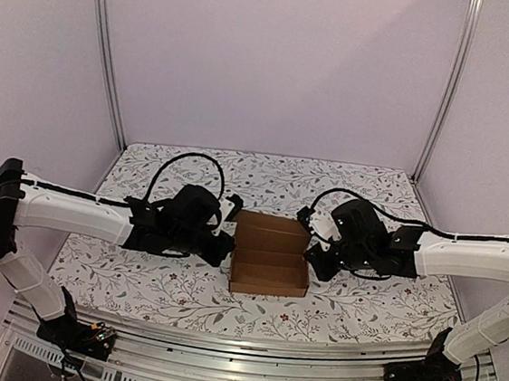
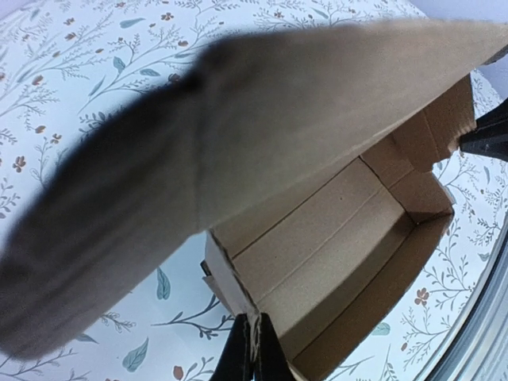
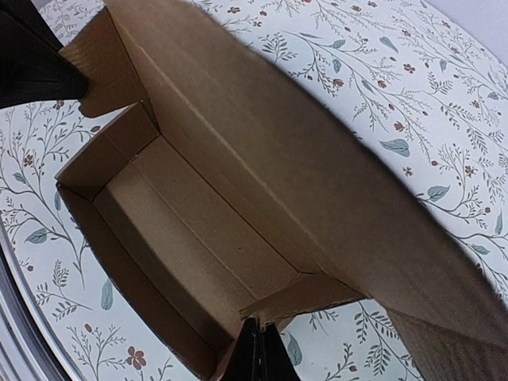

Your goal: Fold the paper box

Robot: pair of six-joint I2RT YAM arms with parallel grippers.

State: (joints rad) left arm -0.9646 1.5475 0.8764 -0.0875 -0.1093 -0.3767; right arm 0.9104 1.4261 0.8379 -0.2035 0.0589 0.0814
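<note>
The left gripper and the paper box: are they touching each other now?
Touching. In the left wrist view the left gripper is shut on the near end wall of the paper box, with the cardboard edge pinched between its fingertips.

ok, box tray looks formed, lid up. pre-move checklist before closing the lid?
1. Paper box tray walls upright: ok.
2. Lid panel raised, not yet closed: ok.
3. Left tool shut on the box's left end wall: ok.
4. Right tool shut on the right end wall: ok.
5. Tray interior free of stray objects: ok.
6. Lid tabs lined up with their slots: cannot tell, the lid is blurred in both wrist views.
</note>
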